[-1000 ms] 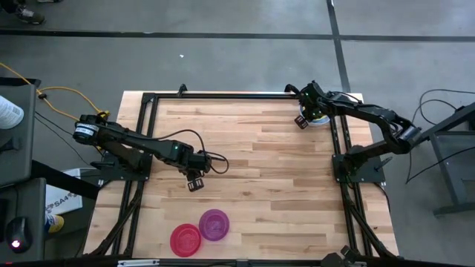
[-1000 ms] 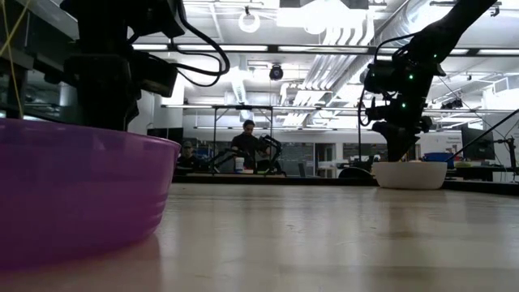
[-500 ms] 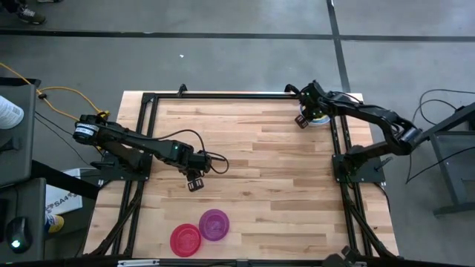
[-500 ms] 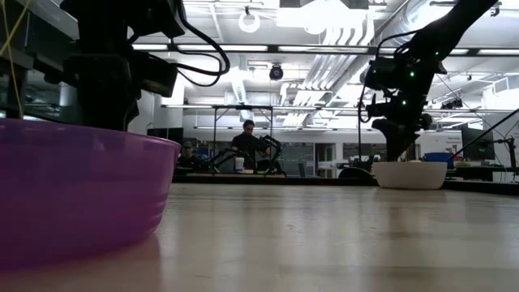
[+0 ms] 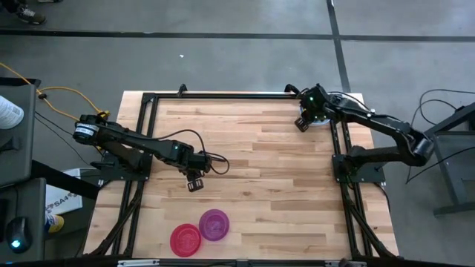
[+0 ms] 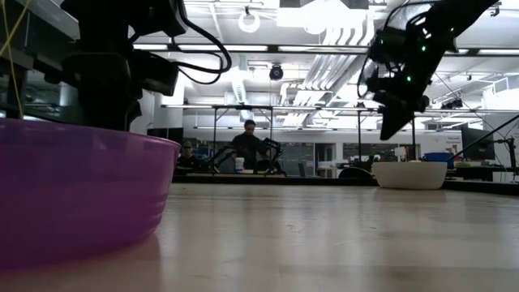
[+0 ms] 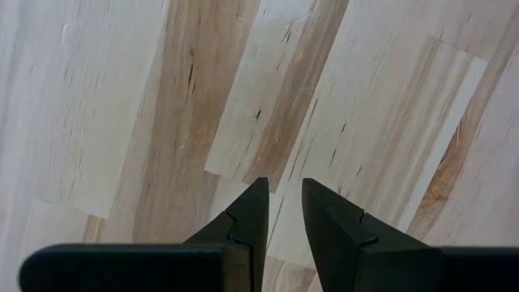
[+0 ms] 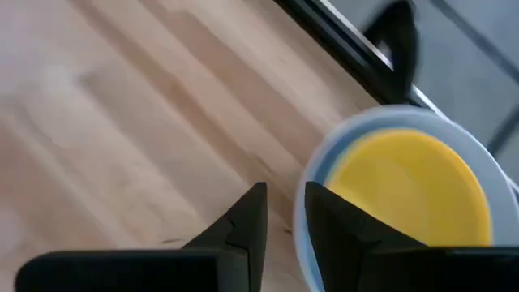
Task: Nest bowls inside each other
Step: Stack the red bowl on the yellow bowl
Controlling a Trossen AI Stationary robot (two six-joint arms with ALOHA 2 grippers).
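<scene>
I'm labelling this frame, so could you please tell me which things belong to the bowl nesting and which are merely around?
Job: purple bowl; red bowl; stack at the far right corner, yellow bowl in blue in white.
Around: black table frame; people in the background.

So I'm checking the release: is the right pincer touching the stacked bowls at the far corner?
Apart. The low view shows the right pincer lifted clear above the round white plastic bowl, with background between them.

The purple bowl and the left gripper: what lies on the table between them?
Nothing. In the high view only bare wood separates the left gripper from the purple bowl; the red bowl sits beside the purple one, not between.
</scene>
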